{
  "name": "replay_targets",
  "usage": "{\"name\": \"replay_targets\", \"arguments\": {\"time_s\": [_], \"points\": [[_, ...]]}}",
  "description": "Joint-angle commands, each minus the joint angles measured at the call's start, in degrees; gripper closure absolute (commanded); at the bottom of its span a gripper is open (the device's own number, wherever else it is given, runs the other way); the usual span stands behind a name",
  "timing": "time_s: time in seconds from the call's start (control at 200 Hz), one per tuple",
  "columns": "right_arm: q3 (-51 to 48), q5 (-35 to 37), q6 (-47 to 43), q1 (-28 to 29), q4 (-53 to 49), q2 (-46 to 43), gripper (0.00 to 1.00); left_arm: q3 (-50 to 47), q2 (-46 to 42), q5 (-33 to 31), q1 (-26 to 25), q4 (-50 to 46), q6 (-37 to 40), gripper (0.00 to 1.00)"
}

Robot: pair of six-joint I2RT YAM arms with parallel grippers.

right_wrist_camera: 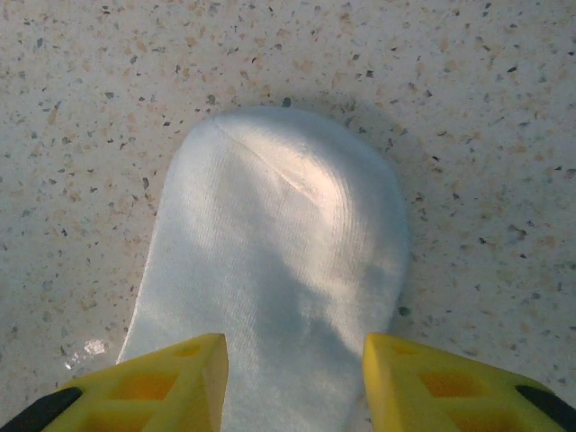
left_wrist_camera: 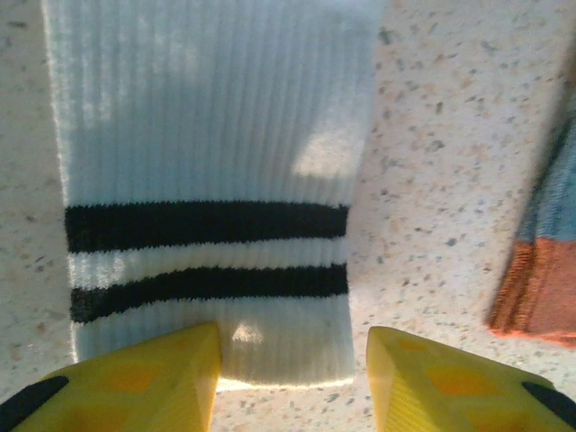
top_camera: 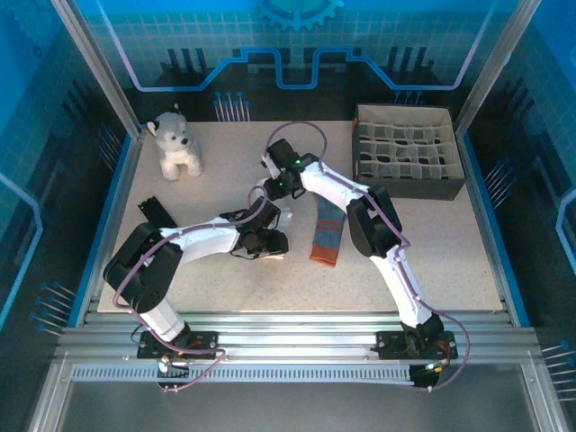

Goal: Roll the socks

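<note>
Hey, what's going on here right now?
A white ribbed sock with two dark cuff stripes lies flat on the speckled table. The left gripper is open at its cuff, the right gripper open at its toe. The teal, orange-cuffed sock lies beside it. Nothing is rolled yet.

- The left arm (top_camera: 198,238) stretched low, elbow bent, towards the white sock (left_wrist_camera: 207,126).
- The left gripper (left_wrist_camera: 292,355) hung over the sock's cuff, jaws parted.
- The right arm (top_camera: 342,191) doubled back towards the sock.
- The right gripper (right_wrist_camera: 295,360) hung over its toe, jaws parted.
</note>
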Motion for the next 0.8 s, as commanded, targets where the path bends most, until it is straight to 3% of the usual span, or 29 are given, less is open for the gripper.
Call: {"name": "replay_targets", "arguments": {"time_s": [0.0, 0.125, 0.29, 0.49, 0.59, 0.79], "points": [[-1.1, -2.8, -1.8, -1.1, -1.3, -5.7, 0.56, 3.9, -1.9, 0.1, -0.3, -2.6, 5.6, 0.51], [-9.9, -5.5, -2.0, -2.0, 4.8, -14.9, 0.56, 6.3, -7.4, -0.6, 1.1, -6.2, 15.3, 0.5], [-26.9, -6.2, -4.1, -2.1, 14.3, -27.4, 0.56, 5.6, -16.0, 4.3, 6.8, -8.5, 29.6, 0.48], [-49.5, -6.7, -7.6, -1.1, 26.7, -41.8, 0.51, -0.9, -25.9, 7.0, 10.4, -5.9, 51.1, 0.45], [-58.1, -7.1, -12.3, 0.7, 30.6, -47.3, 0.46, -4.9, -29.8, 9.4, 11.3, -2.8, 59.5, 0.44], [-77.3, -10.2, -27.5, 6.6, 45.9, -55.4, 0.4, -10.4, -33.2, 21.3, 11.7, -1.3, 72.0, 0.42]]}}
